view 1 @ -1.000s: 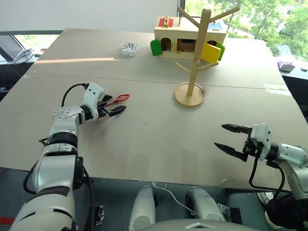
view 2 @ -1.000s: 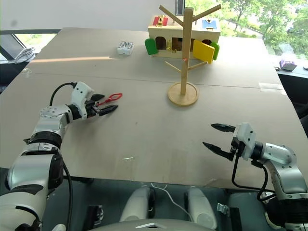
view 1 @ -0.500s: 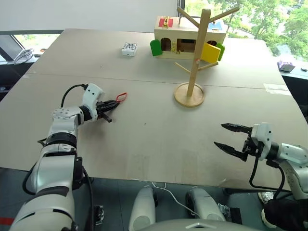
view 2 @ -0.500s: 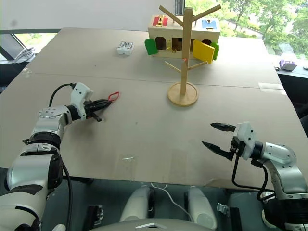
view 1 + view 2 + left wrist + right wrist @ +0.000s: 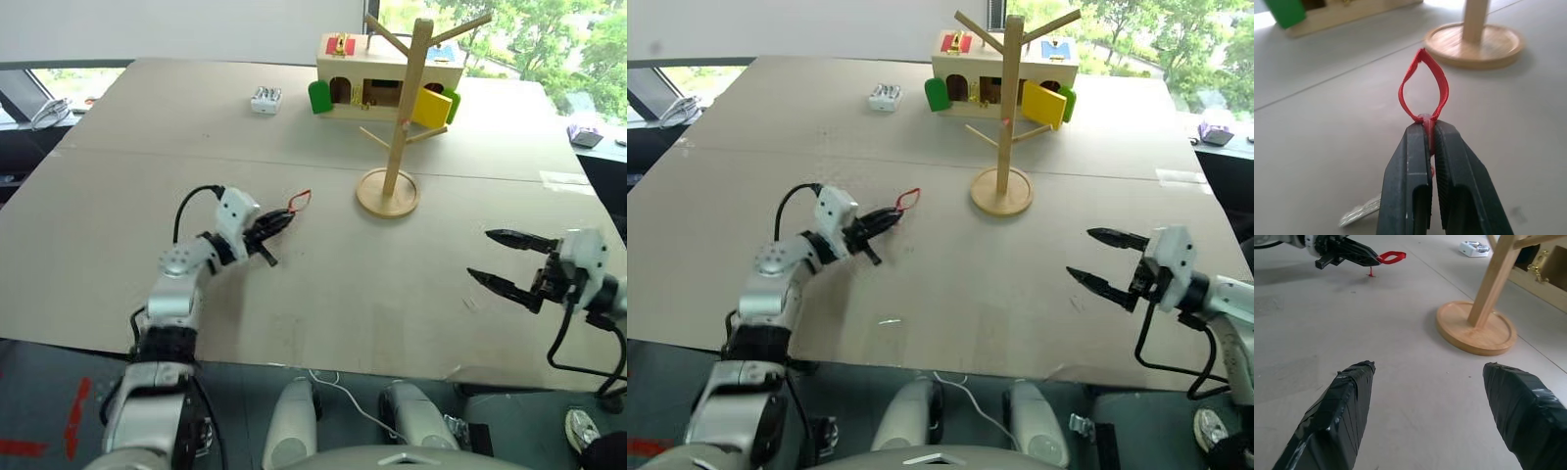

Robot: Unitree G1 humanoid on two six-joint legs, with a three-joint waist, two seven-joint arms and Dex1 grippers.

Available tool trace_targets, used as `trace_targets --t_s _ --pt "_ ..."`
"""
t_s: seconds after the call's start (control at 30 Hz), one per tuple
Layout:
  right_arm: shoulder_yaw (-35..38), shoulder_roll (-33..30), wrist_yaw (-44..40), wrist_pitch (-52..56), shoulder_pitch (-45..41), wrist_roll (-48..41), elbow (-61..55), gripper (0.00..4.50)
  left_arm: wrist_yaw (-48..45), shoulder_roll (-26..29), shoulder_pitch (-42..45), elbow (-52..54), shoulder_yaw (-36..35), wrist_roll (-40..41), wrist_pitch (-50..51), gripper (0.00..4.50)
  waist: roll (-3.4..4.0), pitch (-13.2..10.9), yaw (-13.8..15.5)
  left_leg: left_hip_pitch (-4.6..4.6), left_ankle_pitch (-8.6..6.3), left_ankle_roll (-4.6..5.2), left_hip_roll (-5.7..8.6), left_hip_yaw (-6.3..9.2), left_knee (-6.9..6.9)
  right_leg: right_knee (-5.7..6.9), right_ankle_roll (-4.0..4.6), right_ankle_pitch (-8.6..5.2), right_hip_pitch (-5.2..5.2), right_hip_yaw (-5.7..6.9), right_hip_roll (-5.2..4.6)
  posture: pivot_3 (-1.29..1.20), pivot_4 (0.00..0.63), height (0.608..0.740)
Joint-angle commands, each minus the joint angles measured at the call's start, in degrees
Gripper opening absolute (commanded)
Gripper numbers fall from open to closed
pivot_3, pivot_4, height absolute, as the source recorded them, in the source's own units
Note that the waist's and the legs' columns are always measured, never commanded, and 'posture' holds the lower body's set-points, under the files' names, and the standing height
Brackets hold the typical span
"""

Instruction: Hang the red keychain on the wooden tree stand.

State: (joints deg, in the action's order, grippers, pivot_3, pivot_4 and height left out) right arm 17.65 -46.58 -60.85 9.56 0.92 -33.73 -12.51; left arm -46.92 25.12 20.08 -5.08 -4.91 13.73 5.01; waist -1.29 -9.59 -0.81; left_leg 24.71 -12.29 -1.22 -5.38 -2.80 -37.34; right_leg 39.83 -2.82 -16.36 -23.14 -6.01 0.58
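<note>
Surface: I see a wide pale-grey table (image 5: 294, 294), a seam across it behind the light-wood tree stand with peg branches (image 5: 390, 186).
Room: windows and green trees beyond the stand.
Left gripper (image 5: 280, 222): pinched tight on the thin red cord keychain (image 5: 1424, 93), its loop pointing toward the stand.
Right gripper (image 5: 507, 260): spread wide, empty, near the table edge.
Behind stand: wooden box-house with coloured doors (image 5: 377, 76); small white box (image 5: 265, 98).

Table (image 5: 147, 147) bears wooden tree stand (image 5: 388, 192), toy house (image 5: 387, 78), white box (image 5: 265, 99)

red keychain (image 5: 1423, 93) lower cord hidden between jaws, silver key (image 5: 1359, 214) blurred (partly cut off)
</note>
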Motion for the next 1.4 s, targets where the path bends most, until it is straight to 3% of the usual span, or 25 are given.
trace_targets --t_s 0.03,0.23,0.6,1.4 --pt "6.03 -3.50 -1.25 4.03 -1.67 -5.00 -1.78 3.81 5.98 -2.29 -2.42 12.08 -0.76 1.43 1.40 0.01 0.01 0.01 -0.01 -0.02 0.00 0.00 0.01 0.00 0.00 0.00 0.00 0.00 0.02 0.00 0.00 0.00 0.150 0.735" --pt "7.72 -7.92 -2.87 9.59 -5.72 -7.59 0.17 3.81 14.33 -9.83 -4.30 19.49 0.88 0.36 -2.24 0.01 -0.02 0.04 0.06 -0.06 -0.01 0.02 0.07 0.11 -0.03 -0.05 -0.01 0.00 0.12 0.02 0.00 0.00 0.150 0.735" --pt "8.38 -9.60 -3.84 12.67 -7.03 -7.51 0.32 3.81 18.43 -17.31 1.41 16.37 9.08 -2.57 -5.57 0.01 -0.02 0.04 0.13 -0.03 0.00 0.04 0.23 0.17 -0.04 -0.08 -0.08 -0.03 0.16 0.05 -0.13 0.00 0.150 0.735" --pt "12.49 -8.79 -2.59 13.96 -7.90 -10.01 -2.43 3.81 18.68 -24.76 13.83 1.02 12.87 -4.20 -13.41 0.01 -0.02 0.04 0.06 -0.01 0.00 0.04 0.27 0.21 -0.04 -0.11 -0.13 -0.06 0.18 0.07 -0.14 0.00 0.150 0.735"
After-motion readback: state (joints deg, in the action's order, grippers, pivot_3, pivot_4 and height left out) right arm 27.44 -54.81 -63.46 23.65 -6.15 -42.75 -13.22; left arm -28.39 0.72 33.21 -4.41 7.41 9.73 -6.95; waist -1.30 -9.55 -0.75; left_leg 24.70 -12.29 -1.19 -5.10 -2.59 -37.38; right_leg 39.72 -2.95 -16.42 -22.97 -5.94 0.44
